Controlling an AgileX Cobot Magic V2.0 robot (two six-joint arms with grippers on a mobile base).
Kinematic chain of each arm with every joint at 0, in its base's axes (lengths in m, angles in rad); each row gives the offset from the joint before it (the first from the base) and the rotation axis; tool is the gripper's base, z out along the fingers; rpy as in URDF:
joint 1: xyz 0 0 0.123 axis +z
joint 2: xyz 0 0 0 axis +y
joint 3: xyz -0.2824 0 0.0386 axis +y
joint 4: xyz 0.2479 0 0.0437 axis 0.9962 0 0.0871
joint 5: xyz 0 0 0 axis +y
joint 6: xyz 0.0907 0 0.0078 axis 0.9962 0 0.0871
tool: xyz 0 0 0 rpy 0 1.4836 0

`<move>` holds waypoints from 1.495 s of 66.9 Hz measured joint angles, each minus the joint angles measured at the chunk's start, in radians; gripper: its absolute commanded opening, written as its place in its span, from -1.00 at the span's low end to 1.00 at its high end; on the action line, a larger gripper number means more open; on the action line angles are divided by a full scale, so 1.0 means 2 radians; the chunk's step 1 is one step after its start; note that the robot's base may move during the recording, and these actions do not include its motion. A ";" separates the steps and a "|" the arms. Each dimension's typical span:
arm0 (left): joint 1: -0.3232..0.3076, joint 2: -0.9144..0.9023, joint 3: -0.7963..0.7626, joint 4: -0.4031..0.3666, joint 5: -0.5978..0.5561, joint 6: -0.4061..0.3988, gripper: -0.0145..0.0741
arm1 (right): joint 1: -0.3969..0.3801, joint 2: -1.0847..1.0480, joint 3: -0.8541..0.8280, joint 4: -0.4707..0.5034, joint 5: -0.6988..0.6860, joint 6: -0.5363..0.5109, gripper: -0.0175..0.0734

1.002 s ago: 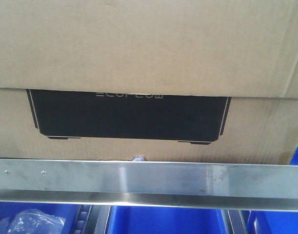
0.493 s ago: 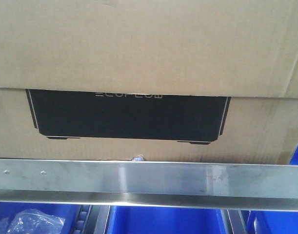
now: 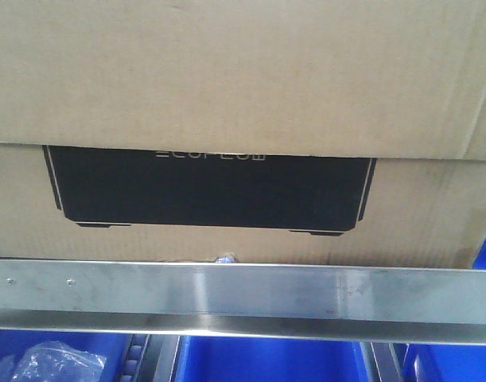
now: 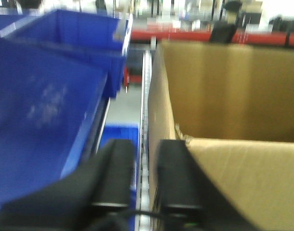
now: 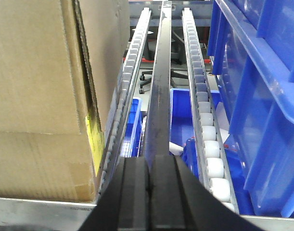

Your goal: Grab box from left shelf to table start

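The brown cardboard box [image 3: 227,79] with its black ECOFLOW print fills the front view. It sits on the shelf, just behind the silver front rail [image 3: 243,290]. In the left wrist view my left gripper [image 4: 147,147] is open by a narrow gap with nothing in it. It hovers over the track at the box's [image 4: 233,183] left side, and its right finger [image 4: 178,178] is close to the box's corner. My right gripper [image 5: 149,166] is shut and empty. It sits over a dark rail, to the right of the box [image 5: 36,96]. The table is out of view.
A large blue bin [image 4: 41,110] stands close on the left of the left gripper. More blue bins [image 5: 262,96] line the right side beyond a white roller track [image 5: 204,130]. Below the rail are blue bins [image 3: 266,362], one holding a clear plastic bag [image 3: 56,360].
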 measured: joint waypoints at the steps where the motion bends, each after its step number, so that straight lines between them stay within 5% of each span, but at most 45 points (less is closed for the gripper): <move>1: 0.000 0.004 -0.003 -0.001 0.003 0.000 0.25 | 0.000 0.000 0.000 0.000 0.000 0.000 -0.49; 7: 0.000 0.031 -0.027 -0.011 0.025 0.000 0.43 | 0.000 0.000 0.000 0.000 0.000 0.000 -0.49; 31: 0.000 0.199 -0.234 -0.064 0.203 0.050 0.43 | 0.000 0.000 0.000 0.000 0.000 0.000 -0.49; 52: -0.003 0.385 -0.386 -0.069 0.311 0.054 0.43 | 0.000 0.000 0.000 0.000 0.000 0.000 -0.49; 100: -0.003 0.548 -0.442 -0.046 0.339 0.054 0.42 | 0.000 0.000 0.000 0.001 -0.016 0.000 -0.49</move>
